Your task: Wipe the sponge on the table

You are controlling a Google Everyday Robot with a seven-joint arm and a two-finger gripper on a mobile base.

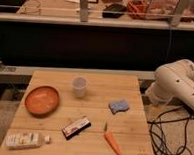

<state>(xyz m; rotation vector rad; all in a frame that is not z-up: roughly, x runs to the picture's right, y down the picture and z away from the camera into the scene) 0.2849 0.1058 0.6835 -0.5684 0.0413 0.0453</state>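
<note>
The light-blue sponge (pixel 119 106) lies flat on the right half of the square bamboo table (pixel 96 108), with nothing touching it. My gripper is in the camera view. The white arm (pixel 177 85) shows, bent beside the table's right edge, a short way right of the sponge. The jaws stand wide and none of the table's things is in them.
On the table stand a clear cup (pixel 79 86) and an orange bowl (pixel 42 99). A dark snack packet (pixel 76 127), a carrot (pixel 112 142) and a white bottle (pixel 25 139) lie near the front. Black cables (pixel 169 134) trail on the floor at right. A cluttered bench (pixel 55 1) runs behind.
</note>
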